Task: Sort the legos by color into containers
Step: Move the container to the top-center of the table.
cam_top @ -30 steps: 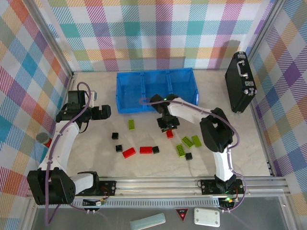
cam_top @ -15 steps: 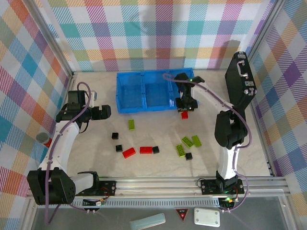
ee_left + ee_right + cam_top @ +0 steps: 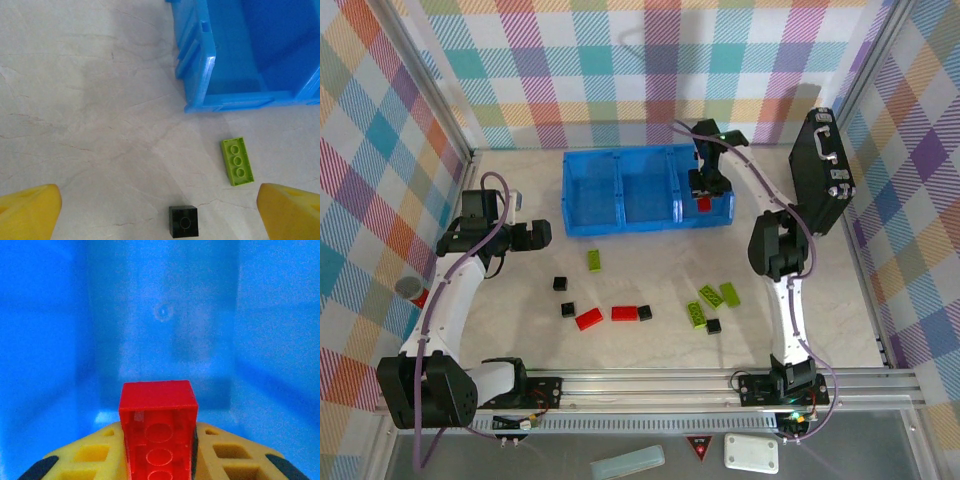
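Note:
The long blue tray (image 3: 620,222) has three containers side by side. My right gripper (image 3: 704,196) hangs over the rightmost container (image 3: 160,315), shut on a red lego (image 3: 157,405) that stands on end between its yellow fingers (image 3: 85,457). The same red lego (image 3: 703,204) is also seen from above. My left gripper (image 3: 531,235) is open, left of the tray, and holds nothing. Below it lie a green lego (image 3: 237,161) and a black lego (image 3: 183,220), near the tray's corner (image 3: 200,55). Several more legos lie on the table: red (image 3: 588,319), green (image 3: 696,314), black (image 3: 714,326).
A black briefcase (image 3: 820,170) stands upright against the right wall. A grey-topped red cylinder (image 3: 412,289) sits by the left wall. Plaid walls enclose the table, and a metal rail (image 3: 650,380) runs along its near edge.
My right gripper has carried the red lego from the table's middle up and back, to above the tray's rightmost container. The left arm has not moved.

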Motion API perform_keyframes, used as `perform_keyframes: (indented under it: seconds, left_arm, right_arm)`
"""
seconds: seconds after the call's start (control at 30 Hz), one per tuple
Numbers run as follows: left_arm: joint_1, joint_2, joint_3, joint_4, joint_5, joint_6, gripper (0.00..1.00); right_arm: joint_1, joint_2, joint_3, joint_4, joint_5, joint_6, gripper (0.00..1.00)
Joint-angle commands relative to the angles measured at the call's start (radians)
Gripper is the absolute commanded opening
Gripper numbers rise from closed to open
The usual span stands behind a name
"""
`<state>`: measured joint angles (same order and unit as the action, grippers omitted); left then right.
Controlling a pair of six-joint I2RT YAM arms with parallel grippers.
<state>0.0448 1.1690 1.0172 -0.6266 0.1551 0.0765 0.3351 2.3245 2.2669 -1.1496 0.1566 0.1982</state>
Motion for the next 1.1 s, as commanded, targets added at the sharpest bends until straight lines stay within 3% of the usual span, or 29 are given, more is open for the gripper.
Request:
perform_keyframes:
  seconds: [0.0,0.23,0.73,1.07]
  left_arm:
    - [0.014,-0.029,-0.016,-0.008,-0.010,0.018,1.00]
    - [0.014,-0.035,-0.022,-0.006,-0.009,0.017,1.00]
    - [0.014,-0.022,-0.019,-0.005,0.010,0.014,1.00]
    - [0.015,-0.018,-0.016,-0.005,0.015,0.011,1.00]
  right_arm:
    - [-0.011,0.048,0.055,-0.037,-0.024,-0.027,0.32]
    - [-0.024,0.103,0.073,-0.034,-0.031,-0.038,0.32]
    - [-0.010,0.033,-0.003,-0.152,-0.070,0.001,0.32]
    - [0.001,0.025,-0.041,-0.048,-0.145,0.063,0.33]
